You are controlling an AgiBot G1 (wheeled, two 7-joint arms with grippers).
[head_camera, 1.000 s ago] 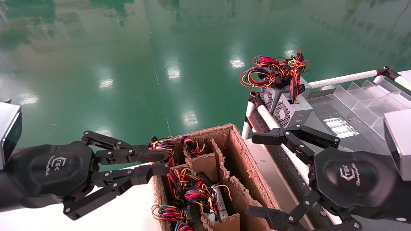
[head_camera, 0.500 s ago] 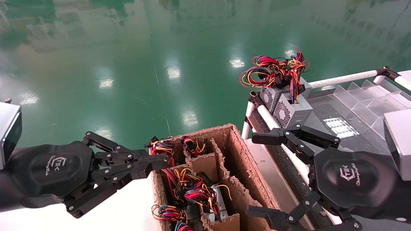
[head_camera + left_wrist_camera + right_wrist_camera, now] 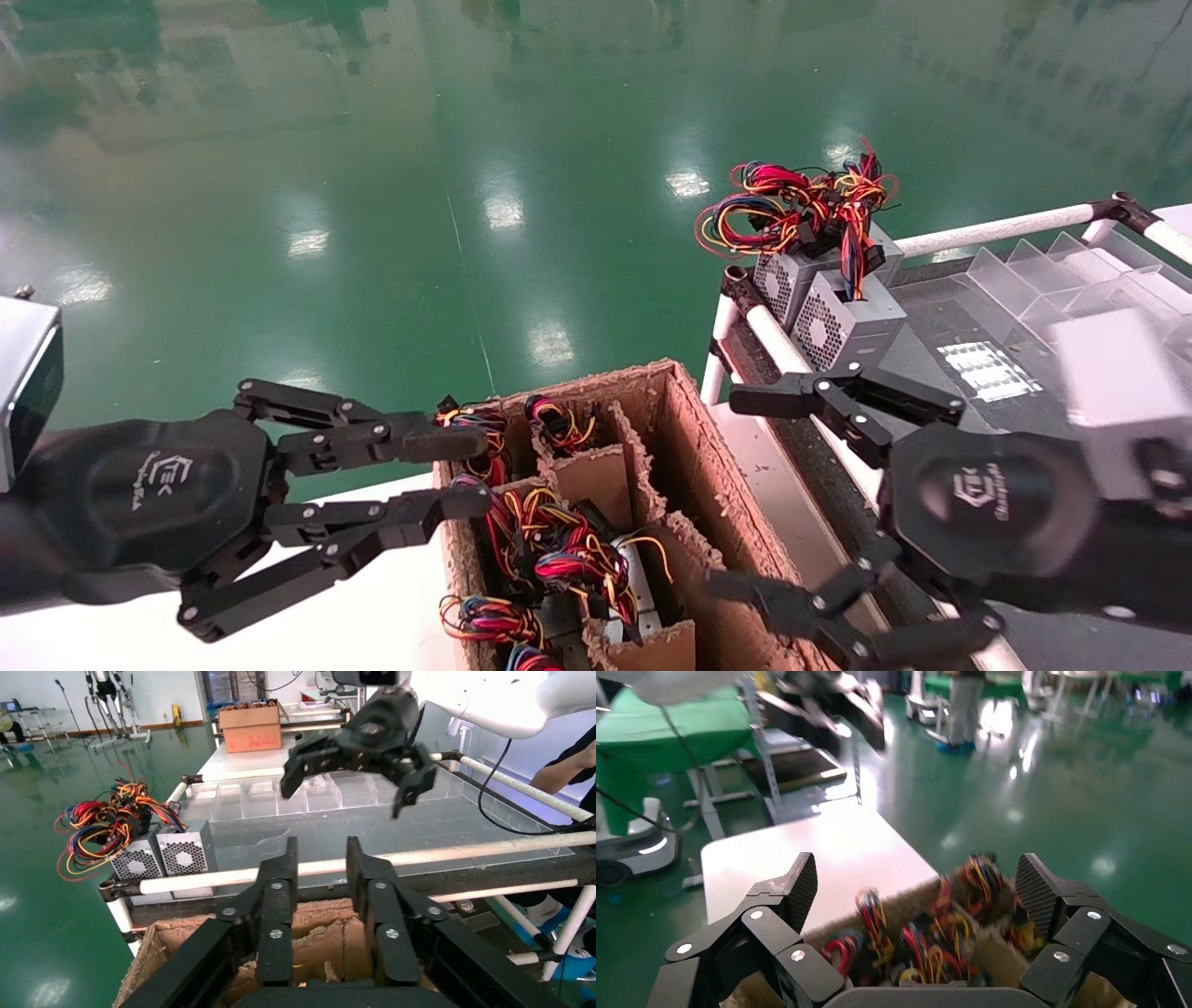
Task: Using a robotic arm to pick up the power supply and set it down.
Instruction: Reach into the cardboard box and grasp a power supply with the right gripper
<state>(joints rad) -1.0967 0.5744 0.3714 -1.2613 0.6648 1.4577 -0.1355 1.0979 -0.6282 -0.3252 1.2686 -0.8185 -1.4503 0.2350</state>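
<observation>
**Right gripper shifting toward carton; left jaws reopening**

The left gripper (image 3: 475, 469), at 8 o'clock beside the carton (image 3: 596, 380), has its jaws slightly open again after a brief closure. The power supply (image 3: 641, 587) lies ungrasped in the carton at 6 o'clock. The right gripper (image 3: 736, 494), at 4 o'clock with jaws spread wide, has shifted toward the carton. The pickup approach is probably starting.

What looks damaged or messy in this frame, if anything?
The cardboard box has ragged, torn edges along its walls and dividers, and coloured wire bundles spill tangled over its compartments. Two power supplies on the rack stand upright. The left claw is slightly open and the right claw wide open, both holding nothing.
</observation>
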